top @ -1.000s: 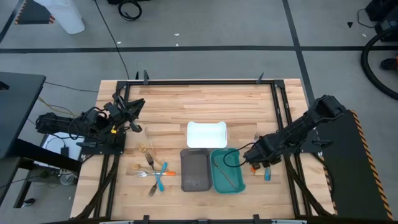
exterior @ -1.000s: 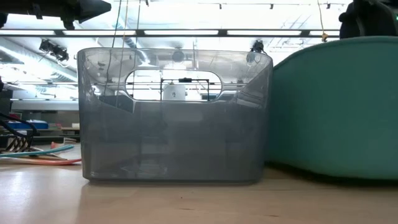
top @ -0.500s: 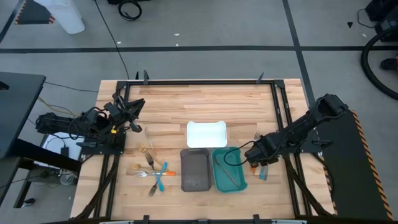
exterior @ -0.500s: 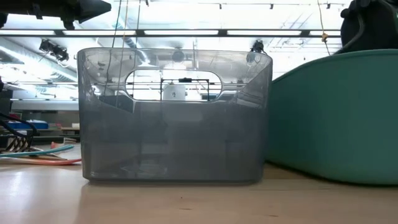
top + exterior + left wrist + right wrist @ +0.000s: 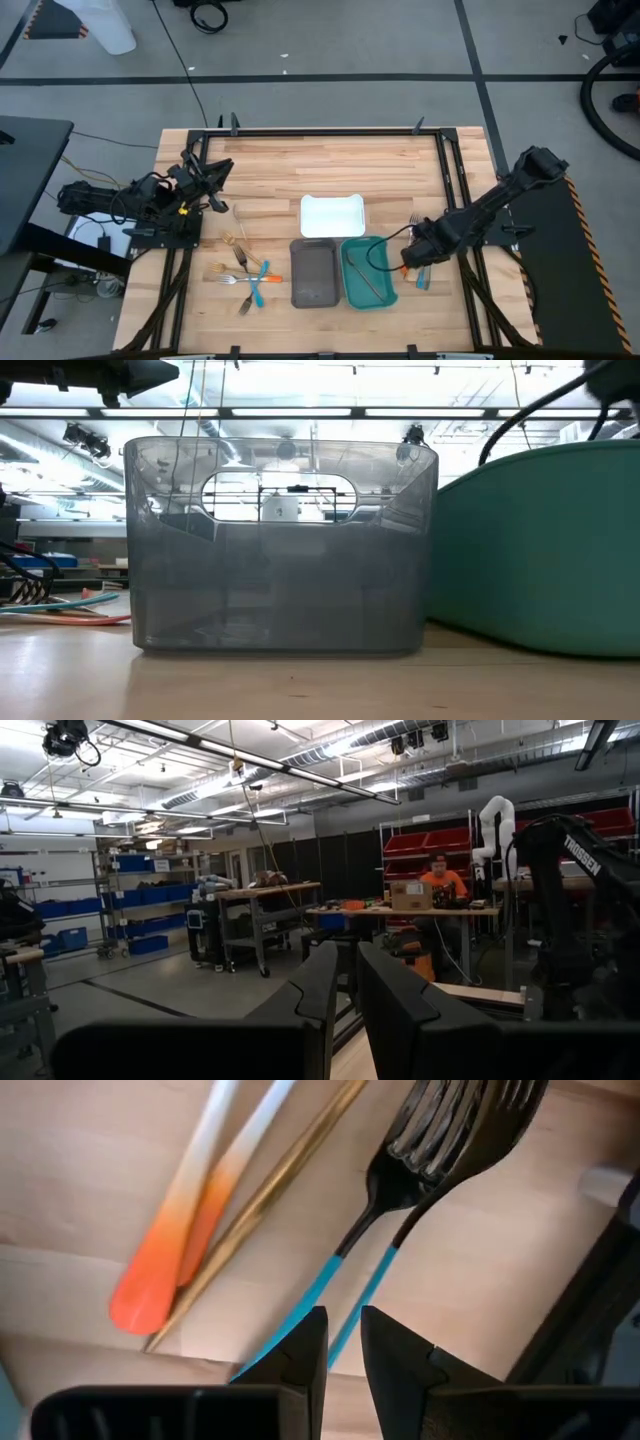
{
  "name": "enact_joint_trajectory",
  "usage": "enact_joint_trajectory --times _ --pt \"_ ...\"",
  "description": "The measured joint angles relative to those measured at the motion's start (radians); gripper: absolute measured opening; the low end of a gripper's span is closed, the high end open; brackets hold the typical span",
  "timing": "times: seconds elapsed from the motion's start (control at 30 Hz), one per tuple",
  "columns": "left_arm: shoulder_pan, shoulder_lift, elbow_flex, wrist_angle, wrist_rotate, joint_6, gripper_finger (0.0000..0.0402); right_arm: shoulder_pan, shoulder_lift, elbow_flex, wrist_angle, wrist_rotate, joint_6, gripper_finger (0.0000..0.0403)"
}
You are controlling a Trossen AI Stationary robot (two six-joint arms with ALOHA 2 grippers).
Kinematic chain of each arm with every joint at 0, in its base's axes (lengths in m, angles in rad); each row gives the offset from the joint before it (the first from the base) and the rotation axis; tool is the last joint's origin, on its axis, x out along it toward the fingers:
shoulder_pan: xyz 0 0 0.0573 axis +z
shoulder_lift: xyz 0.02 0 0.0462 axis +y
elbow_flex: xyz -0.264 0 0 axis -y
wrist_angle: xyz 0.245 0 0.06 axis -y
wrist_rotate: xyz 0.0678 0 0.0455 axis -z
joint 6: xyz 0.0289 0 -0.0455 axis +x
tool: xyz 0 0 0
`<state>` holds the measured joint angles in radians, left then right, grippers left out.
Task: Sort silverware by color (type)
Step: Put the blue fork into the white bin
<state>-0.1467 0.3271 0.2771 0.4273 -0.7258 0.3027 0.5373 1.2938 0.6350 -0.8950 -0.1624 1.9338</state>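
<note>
1. right gripper [image 5: 340, 1342], bottom centre of its wrist picture, is low over the wood with its fingers almost pressed together, only a thin slit between them and nothing pinched. my read: it's lining up on a handle.
2. just past the fingertips lie two blue-handled forks [image 5: 440, 1150], dark heads in the upper right of the frame, handles running down toward the slit. beside them, upper left, are the orange handles [image 5: 190, 1220] and a gold handle [image 5: 270, 1190].
3. from above, that gripper [image 5: 415, 262] sits right of centre, beside the teal tray [image 5: 366, 274], handy for dropping blue pieces in.
4. the grey tray [image 5: 314, 272] and white tray [image 5: 333, 215] are at mid-frame.
5. lower left, the loose silverware pile [image 5: 245, 272] waits unsorted.
6. far left, the left gripper [image 5: 205, 180] is parked at the table edge, fingers narrowly parted, empty.
</note>
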Motion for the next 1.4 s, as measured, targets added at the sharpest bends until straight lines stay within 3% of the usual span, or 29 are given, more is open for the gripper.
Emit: enact_joint_trajectory --times 0.33,0.53,0.73,1.07,1.4 --pt "0.000 0.000 0.000 0.000 0.000 0.000 0.0050 0.186 0.015 0.000 0.000 0.166 0.271 0.0075" --pt "0.000 0.000 0.000 -0.001 0.000 0.000 0.0050 0.249 0.070 0.000 -0.006 0.177 0.349 0.0075" --pt "0.000 0.000 0.000 -0.001 0.000 0.000 0.0050 0.255 0.117 0.005 0.001 0.177 0.359 0.0075" --pt "0.000 0.000 0.000 -0.001 0.000 0.000 0.0050 0.255 0.030 -0.003 -0.034 0.165 0.373 0.0075" --pt "0.000 0.000 0.000 -0.001 0.000 0.000 0.0050 0.254 0.065 -0.002 -0.022 0.175 0.379 0.0075"
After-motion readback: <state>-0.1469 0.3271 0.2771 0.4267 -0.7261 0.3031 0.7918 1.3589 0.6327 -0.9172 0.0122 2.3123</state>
